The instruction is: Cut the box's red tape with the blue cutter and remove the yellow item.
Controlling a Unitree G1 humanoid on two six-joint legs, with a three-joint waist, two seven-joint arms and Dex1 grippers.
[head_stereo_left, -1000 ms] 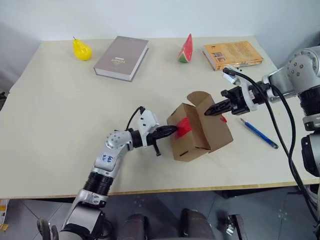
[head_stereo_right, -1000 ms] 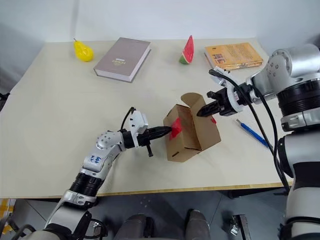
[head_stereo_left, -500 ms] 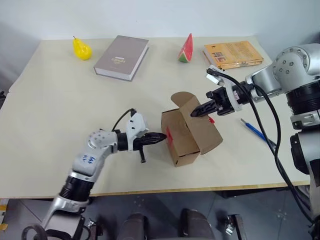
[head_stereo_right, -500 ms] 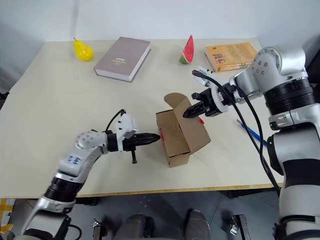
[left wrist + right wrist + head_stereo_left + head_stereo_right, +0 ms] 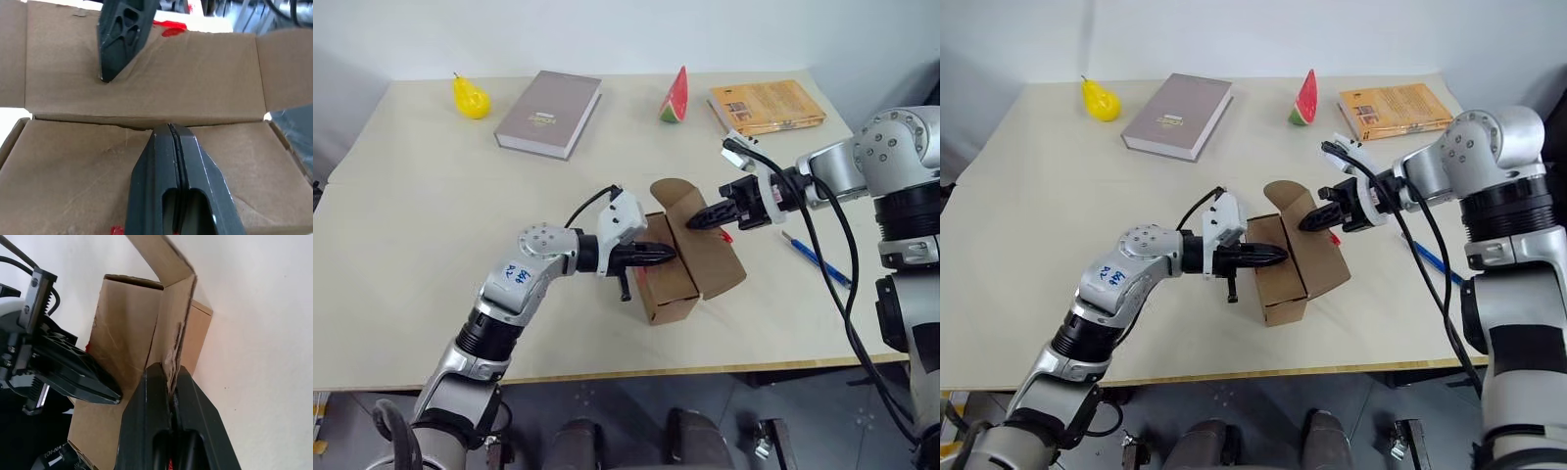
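Note:
The brown cardboard box (image 5: 671, 284) stands mid-table with its flaps up. My right gripper (image 5: 693, 224) is shut on the edge of the raised right flap (image 5: 168, 308); the cardboard runs between its fingers. My left gripper (image 5: 668, 255) is shut with nothing in it. It lies across the box's top from the left, its tips (image 5: 169, 128) at the fold of a flap. Scraps of red tape (image 5: 1333, 238) show on the flap under the right gripper. The blue cutter (image 5: 818, 259) lies on the table to the right of the box. The yellow item is hidden.
Along the far side lie a yellow pear (image 5: 470, 98), a grey book (image 5: 548, 100), a watermelon slice (image 5: 674, 96) and an orange book (image 5: 767, 106). My right arm's cables hang above the cutter. The table's front edge runs close in front of the box.
My left gripper has risen from beside the box's left face and moved right, onto its top. The right gripper keeps its hold on the flap.

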